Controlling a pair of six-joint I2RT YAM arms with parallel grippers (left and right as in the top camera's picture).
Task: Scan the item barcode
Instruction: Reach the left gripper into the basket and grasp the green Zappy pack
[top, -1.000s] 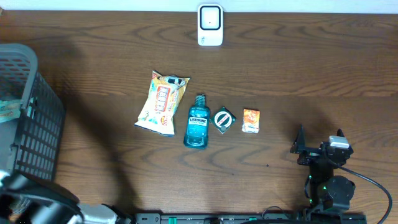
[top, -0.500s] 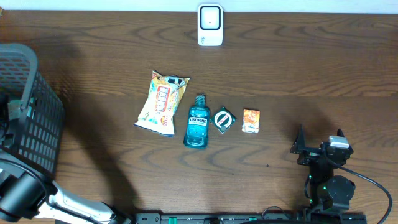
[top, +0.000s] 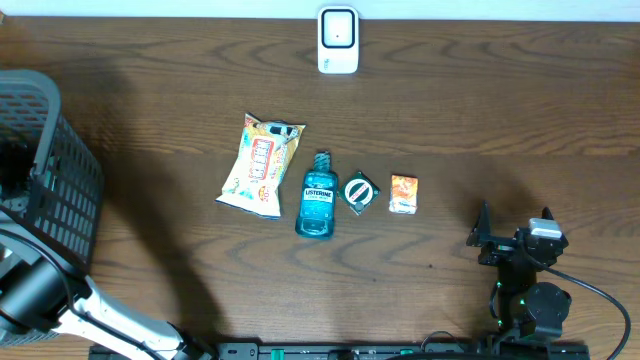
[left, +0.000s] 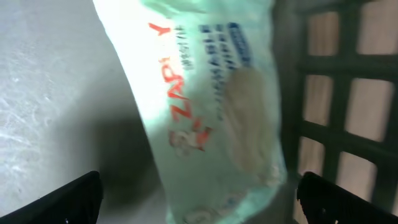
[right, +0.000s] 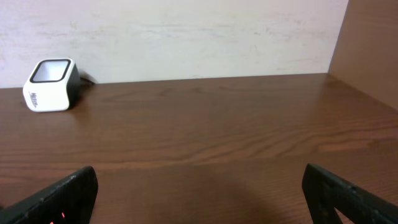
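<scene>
In the left wrist view a pale green wipes packet (left: 211, 106) with red lettering lies inside the basket, against its grid wall (left: 348, 93). My left gripper (left: 199, 199) is open just over it, and the packet's lower end sits between the two spread fingertips (left: 74, 199) without being gripped. From overhead the left arm (top: 40, 300) shows, reaching into the grey basket (top: 60, 200). The white scanner (top: 338, 40) stands at the table's far edge and also shows as the scanner (right: 51, 84) in the right wrist view. My right gripper (top: 512, 240) rests open and empty at the front right.
Mid-table lie a snack bag (top: 262, 165), a blue mouthwash bottle (top: 318, 195), a small round dark packet (top: 361, 191) and a small orange packet (top: 403, 193). A wall runs behind the scanner. The right arm's base and cable (top: 590, 290) sit at the front edge.
The left arm has swung from the bottom left corner up into the basket, covering the packet that showed there before. The right arm and the table items have not moved.
</scene>
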